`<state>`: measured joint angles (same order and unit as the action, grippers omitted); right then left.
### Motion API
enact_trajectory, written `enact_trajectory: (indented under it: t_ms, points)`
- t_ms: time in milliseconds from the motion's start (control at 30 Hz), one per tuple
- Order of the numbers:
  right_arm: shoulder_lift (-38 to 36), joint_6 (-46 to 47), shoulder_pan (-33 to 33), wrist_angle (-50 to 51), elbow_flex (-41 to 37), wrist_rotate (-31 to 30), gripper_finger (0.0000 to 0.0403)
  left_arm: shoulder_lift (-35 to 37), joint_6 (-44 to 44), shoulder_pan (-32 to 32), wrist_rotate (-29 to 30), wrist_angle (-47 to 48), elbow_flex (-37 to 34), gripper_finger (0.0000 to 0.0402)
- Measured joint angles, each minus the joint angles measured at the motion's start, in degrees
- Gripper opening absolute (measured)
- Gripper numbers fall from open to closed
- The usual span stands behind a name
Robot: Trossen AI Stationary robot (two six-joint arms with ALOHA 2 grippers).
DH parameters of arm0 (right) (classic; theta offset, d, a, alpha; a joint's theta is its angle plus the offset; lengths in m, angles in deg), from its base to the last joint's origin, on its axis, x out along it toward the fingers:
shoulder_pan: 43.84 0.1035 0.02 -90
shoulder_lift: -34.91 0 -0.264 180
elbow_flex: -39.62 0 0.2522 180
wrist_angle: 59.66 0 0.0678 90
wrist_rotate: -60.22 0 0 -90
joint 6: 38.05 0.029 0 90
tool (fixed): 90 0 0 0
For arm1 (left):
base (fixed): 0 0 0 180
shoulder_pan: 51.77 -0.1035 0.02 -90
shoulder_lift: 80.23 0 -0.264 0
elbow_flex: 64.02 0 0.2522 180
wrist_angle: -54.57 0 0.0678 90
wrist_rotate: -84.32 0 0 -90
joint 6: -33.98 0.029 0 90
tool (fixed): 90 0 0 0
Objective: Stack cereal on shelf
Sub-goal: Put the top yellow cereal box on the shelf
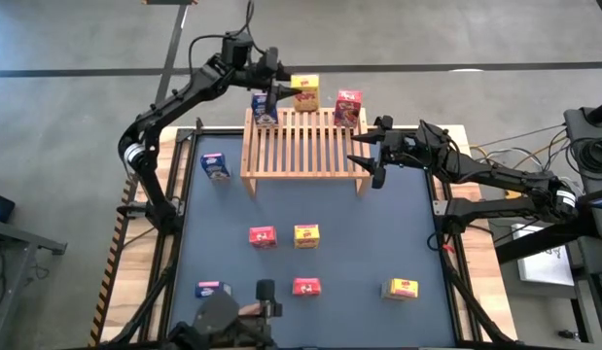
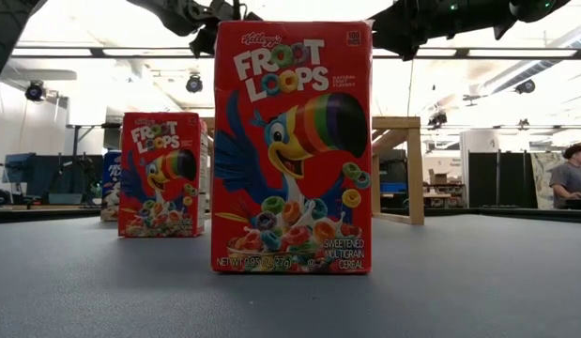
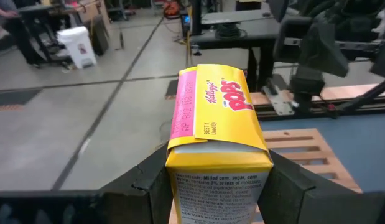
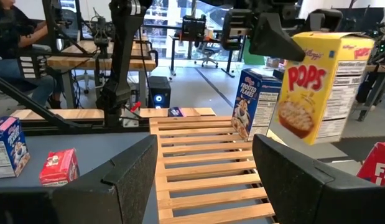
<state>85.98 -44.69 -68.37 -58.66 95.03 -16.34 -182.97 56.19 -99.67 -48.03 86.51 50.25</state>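
High view: the left gripper (image 1: 284, 93) pinches a yellow Pops box (image 1: 304, 87) above the far edge of the shelf (image 1: 302, 144), which stands toward 12 o'clock on the bench (image 1: 310, 204). A blue box (image 1: 265, 108) stands on the shelf's 11 o'clock corner and a red box (image 1: 347, 107) on its 1 o'clock corner. The right gripper (image 1: 373, 156), fingers spread and empty, hangs at the shelf's 3 o'clock end. Another blue box (image 1: 215, 166) stands at the shelf's 9 o'clock side. Toward 6 o'clock lie a red box (image 1: 263, 235), a yellow one (image 1: 306, 234), a third blue one (image 1: 213, 289), a second red one (image 1: 306, 286) and a yellow one (image 1: 401, 288).

Low view: a red Froot Loops box (image 2: 292, 146) stands upright close up, a second one (image 2: 160, 174) behind it at 9 o'clock.

Left wrist view: the yellow Pops box (image 3: 213, 134) sits clamped between both fingers (image 3: 156, 186), over the slats.

Right wrist view: the spread fingers (image 4: 124, 180) frame the shelf (image 4: 198, 168); the Pops box (image 4: 320, 87) hangs tilted above it, beside the upright Frosted Flakes box (image 4: 254, 102).
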Motion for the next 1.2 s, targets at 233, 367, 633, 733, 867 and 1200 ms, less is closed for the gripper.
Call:
enact_trajectory:
  t_ms: [233,367,633,733,867,1200]
  points:
    - [0.0,0.07,-0.01,-0.39,0.0,-0.01,0.0251,-0.2,0.53,0.04,0.81,-0.69,-0.11,0.0165]
    - [0.0,0.61,0.0,-0.42,0.0,-0.01,0.0251,-0.2,1.1,0.07,0.82,-1.67,-1.08,0.0165]
    - [0.0,0.66,0.01,-0.93,-0.02,0.0,0.0251,-0.2,1.35,0.22,0.8,-2.13,-1.33,0.0165]
    - [0.0,0.63,0.02,-1.48,-0.02,0.01,0.0251,-0.68,1.83,0.28,0.38,-2.6,-1.33,0.0165]
    - [0.0,0.66,0.02,-1.66,-0.02,0.01,0.0251,-2.64,1.8,0.35,-0.67,-3.0,-1.33,0.0165]
    - [0.0,0.17,0.02,-1.62,-0.04,0.03,0.0251,-3.91,2.19,0.2,-0.67,-2.97,-1.34,0.0165]
